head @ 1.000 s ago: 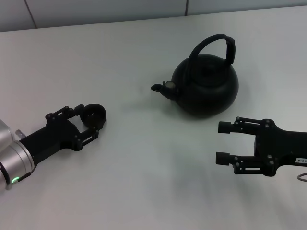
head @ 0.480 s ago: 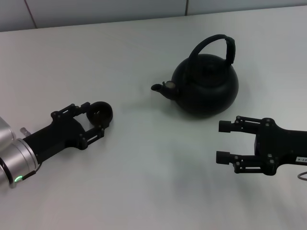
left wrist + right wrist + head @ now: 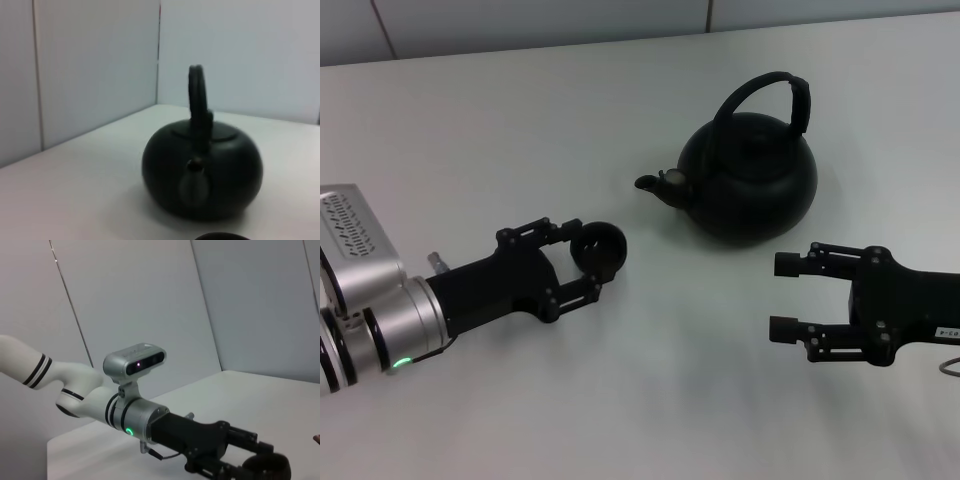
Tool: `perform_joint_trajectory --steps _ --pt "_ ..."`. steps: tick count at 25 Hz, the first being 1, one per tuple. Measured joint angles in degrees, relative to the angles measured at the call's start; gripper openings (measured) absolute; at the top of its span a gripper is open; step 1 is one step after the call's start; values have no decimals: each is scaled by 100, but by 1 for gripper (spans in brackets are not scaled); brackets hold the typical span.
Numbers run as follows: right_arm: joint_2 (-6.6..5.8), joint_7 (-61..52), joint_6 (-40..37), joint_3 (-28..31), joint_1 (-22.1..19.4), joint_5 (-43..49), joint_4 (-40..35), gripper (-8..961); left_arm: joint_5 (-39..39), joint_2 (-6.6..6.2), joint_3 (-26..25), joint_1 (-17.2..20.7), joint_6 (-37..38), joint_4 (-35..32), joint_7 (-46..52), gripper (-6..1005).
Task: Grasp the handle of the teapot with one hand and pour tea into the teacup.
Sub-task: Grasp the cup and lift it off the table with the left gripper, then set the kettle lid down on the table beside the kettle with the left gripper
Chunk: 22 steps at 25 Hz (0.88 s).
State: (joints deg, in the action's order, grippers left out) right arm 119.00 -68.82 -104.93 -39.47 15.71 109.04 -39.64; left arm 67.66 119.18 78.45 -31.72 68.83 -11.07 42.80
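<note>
— Left gripper point(image 3: 588, 262) first: what has it got?

— Its fingers are clamped on either side of the teacup point(image 3: 599, 249), a small round matte black bowl with no handle, held near the middle of the desk point(image 3: 520, 130). Whether the cup rests on the surface or is just above it, I cannot tell.

— And the pot from there?

— The teapot point(image 3: 748, 180) lies beyond the cup, toward the desk's far right, a little apart from it. Its short spout point(image 3: 655, 184) points at the left side, roughly toward the cup. In the left wrist view the spout faces that camera almost head-on.

— So who takes the handle?

— My guess is the right gripper point(image 3: 782, 296). It hangs with jaws spread and nothing between them, near the desk's near right edge, just in front of the teapot. The handle point(image 3: 767, 95) is a tall black bail arching over the lid, thicker on its right leg, running spout-to-back. The right arm is the nearer one, but it sits low and would have to rise to reach the arch.

— Surfaces?

— Dull dark finish on pot and cup, a squat rounded body, smooth pale desk. No tea visible.
</note>
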Motion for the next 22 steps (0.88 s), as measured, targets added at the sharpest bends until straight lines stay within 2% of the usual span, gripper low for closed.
perform_joint_trajectory --steps 10,16,22 --pt "0 0 -1 0 -10 12 0 785 -871 0 880 31 60 -83 1 666" --pt "0 0 -2 0 4 13 -11 784 -908 0 1131 61 38 -87 -13 666" --pt "0 0 -1 0 2 13 -16 785 -911 0 1170 114 -59 -87 10 666"
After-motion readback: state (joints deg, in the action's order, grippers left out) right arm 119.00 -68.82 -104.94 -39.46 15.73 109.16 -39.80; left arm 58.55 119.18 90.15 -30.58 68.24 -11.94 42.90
